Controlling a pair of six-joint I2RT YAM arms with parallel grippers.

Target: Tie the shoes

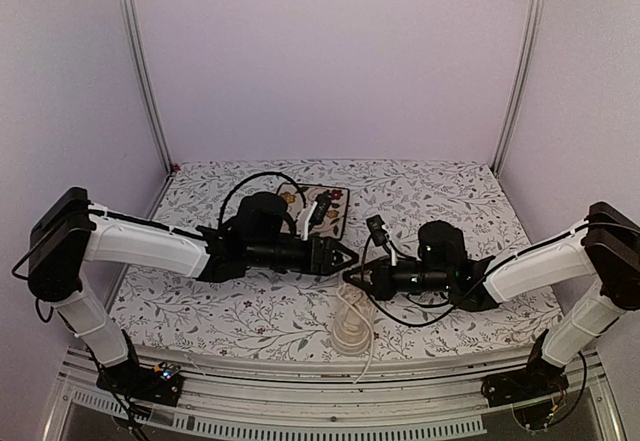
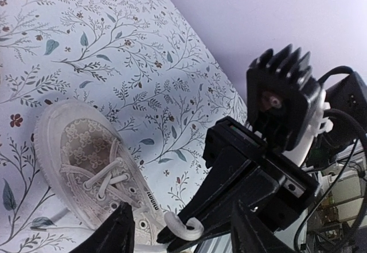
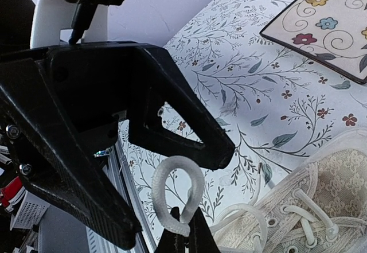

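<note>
A: Cream sneaker (image 1: 352, 326) sits at near edge of counter (image 1: 450, 201), plate (image 1: 325, 206) well behind it. Right fingers (image 3: 200, 238) clenched on a lace loop (image 3: 178, 187), held up off sneaker.

B: Left fingers (image 3: 212, 150) spread, nothing in them, tips just beside loop.

A: Risk: loop looks limp, thin. If left closes off-line it nips air or knocks loop out of right's pinch.

B: Also a hard pull cld drag sneaker off the edge; nothing pins it. Loop cld shrink & vanish too.

Cream sneaker (image 2: 86, 150), cream laces (image 3: 178, 163), white tablecloth (image 2: 114, 46) with leafy sprigs
</note>
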